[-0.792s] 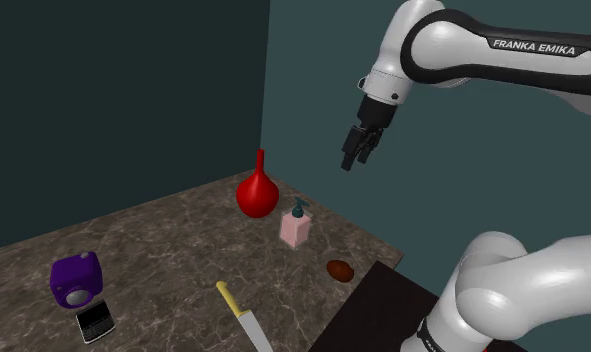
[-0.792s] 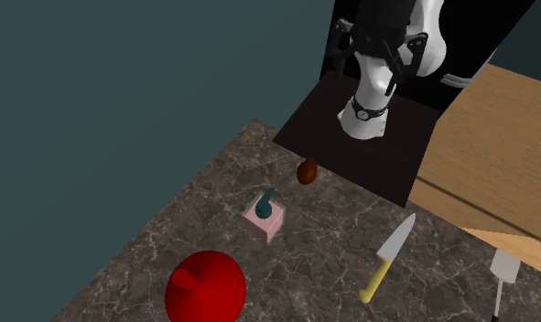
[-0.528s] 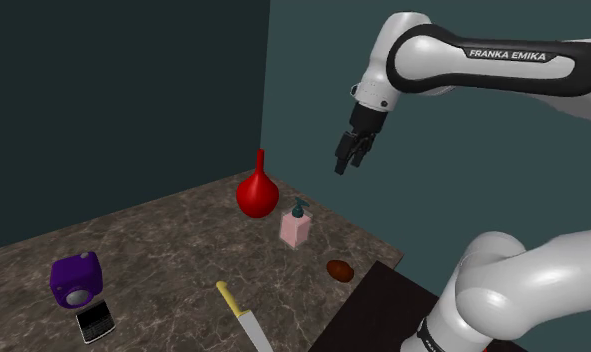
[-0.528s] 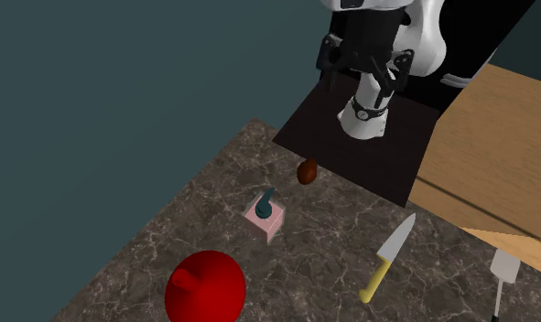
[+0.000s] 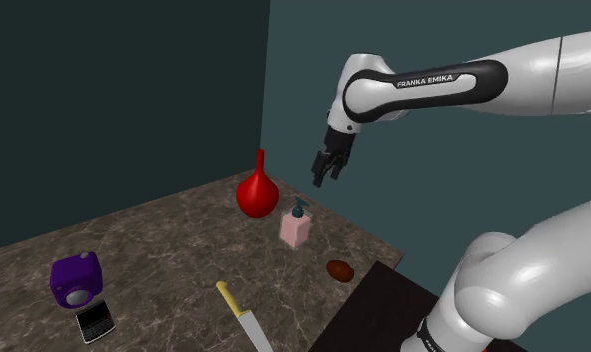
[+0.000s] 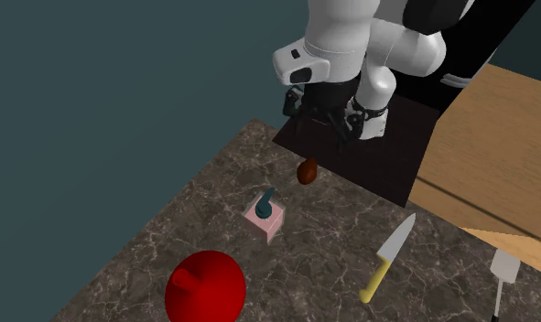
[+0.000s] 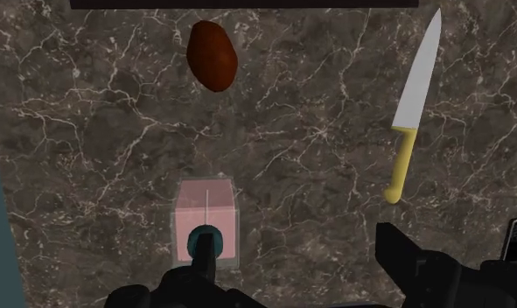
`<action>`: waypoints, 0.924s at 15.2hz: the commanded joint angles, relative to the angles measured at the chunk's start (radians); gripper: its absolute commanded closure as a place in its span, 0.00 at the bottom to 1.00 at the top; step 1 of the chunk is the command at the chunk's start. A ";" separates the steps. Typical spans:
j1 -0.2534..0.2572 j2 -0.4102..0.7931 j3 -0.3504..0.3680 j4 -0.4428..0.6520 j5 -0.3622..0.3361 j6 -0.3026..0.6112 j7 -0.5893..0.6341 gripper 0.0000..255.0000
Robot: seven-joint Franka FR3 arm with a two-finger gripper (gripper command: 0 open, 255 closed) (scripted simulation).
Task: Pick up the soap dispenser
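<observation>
Arm (image 5: 423, 85): swung toward the shoulder view's left, carrying the gripper (image 5: 324, 178), fingers apart and empty, out over the marble counter (image 5: 163, 250). Soap dispenser (image 5: 295, 228): pink, upright, unmoved beside the red vase (image 5: 256, 193), now almost beneath the fingers, so a descent looks due next.

Shoulder view: high beside the stand (image 5: 371, 305), facing the soap dispenser (image 5: 295, 226), middle distance. Second exterior view: high beyond the soap dispenser, facing the stand. Wrist view: straight above it, near. Shared: soap dispenser, knife (image 5: 245, 318).
</observation>
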 commanded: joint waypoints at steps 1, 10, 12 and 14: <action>-0.005 0.067 -0.009 0.013 -0.004 0.047 -0.010 0.00; -0.020 0.402 -0.041 0.124 0.000 0.232 -0.045 0.00; -0.025 0.479 -0.046 0.162 0.004 0.262 -0.054 0.00; -0.028 0.529 -0.049 0.190 0.008 0.280 -0.059 0.00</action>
